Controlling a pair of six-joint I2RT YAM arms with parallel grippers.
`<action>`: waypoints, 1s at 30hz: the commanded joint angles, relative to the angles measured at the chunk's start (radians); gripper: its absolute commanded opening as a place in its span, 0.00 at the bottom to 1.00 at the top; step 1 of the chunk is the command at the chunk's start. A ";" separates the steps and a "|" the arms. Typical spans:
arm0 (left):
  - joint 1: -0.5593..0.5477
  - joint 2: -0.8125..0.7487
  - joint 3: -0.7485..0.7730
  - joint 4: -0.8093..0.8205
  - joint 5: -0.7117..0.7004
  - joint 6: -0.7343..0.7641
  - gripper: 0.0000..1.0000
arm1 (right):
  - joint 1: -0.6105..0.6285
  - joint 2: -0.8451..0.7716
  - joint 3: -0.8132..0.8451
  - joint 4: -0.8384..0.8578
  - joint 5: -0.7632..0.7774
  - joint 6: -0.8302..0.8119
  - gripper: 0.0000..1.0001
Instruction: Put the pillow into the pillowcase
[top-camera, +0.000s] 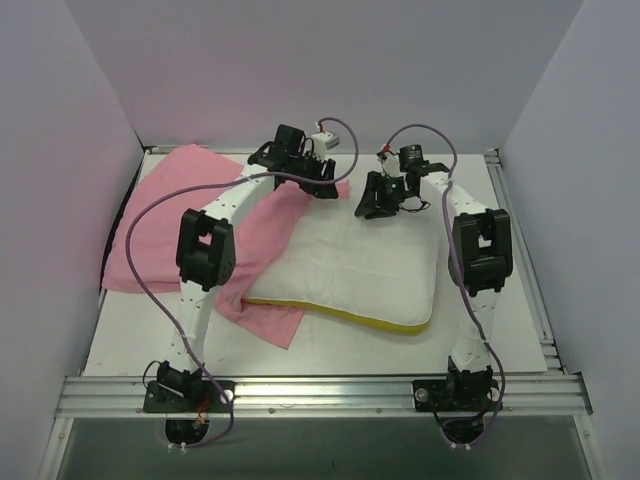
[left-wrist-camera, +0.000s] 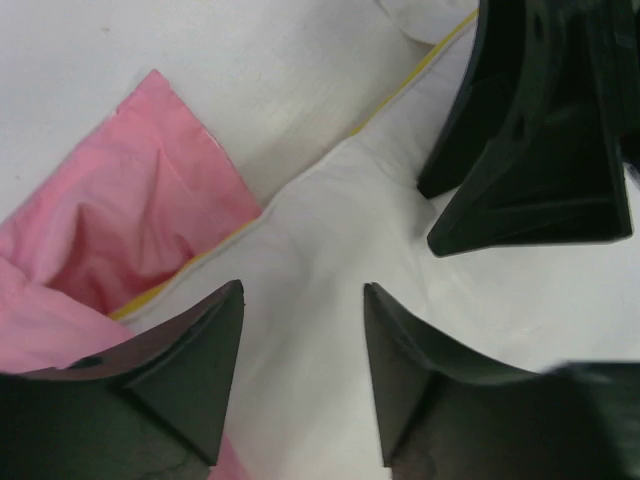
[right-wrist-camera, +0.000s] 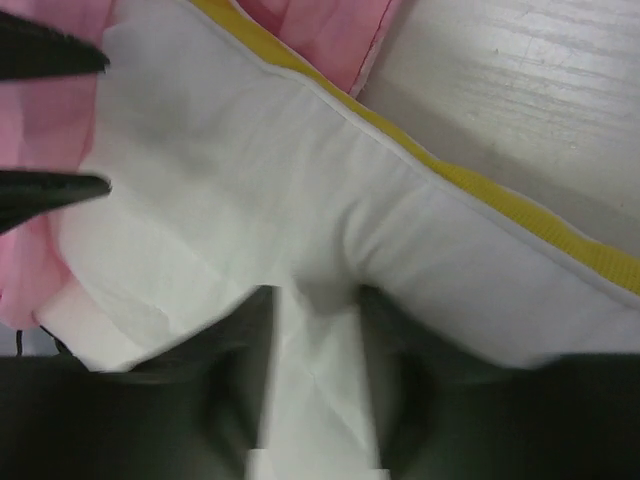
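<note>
A white table (top-camera: 500, 340) walled by pale panels carries the pillow (top-camera: 350, 270) at its middle, lying partly on the pink pillowcase (top-camera: 165, 215) spread to the left. Both claws sit at the pillow's far edge.

From the left wrist, the left gripper (left-wrist-camera: 300, 370) stands with its jaws apart just over white pillow cloth, with pink pillowcase beside it.

From the right wrist, the right gripper (right-wrist-camera: 315, 390) is open over a puckered fold of the pillow near its yellow trim.

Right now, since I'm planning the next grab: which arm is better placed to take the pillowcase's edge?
Left. The left gripper is open over a corner of the pillow, right beside the pink pillowcase. The right gripper is open over the pillow too.
</note>
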 joint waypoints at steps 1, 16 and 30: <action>0.094 -0.153 -0.026 0.024 0.123 -0.022 0.64 | -0.009 -0.097 0.037 -0.050 -0.046 -0.061 0.53; 0.700 -0.902 -0.574 -0.270 0.344 0.375 0.97 | 0.557 -0.403 -0.290 -0.118 0.398 -0.508 0.94; 0.805 -1.180 -0.835 -1.049 0.237 1.359 0.93 | 0.669 -0.110 -0.173 -0.043 0.532 -0.488 0.45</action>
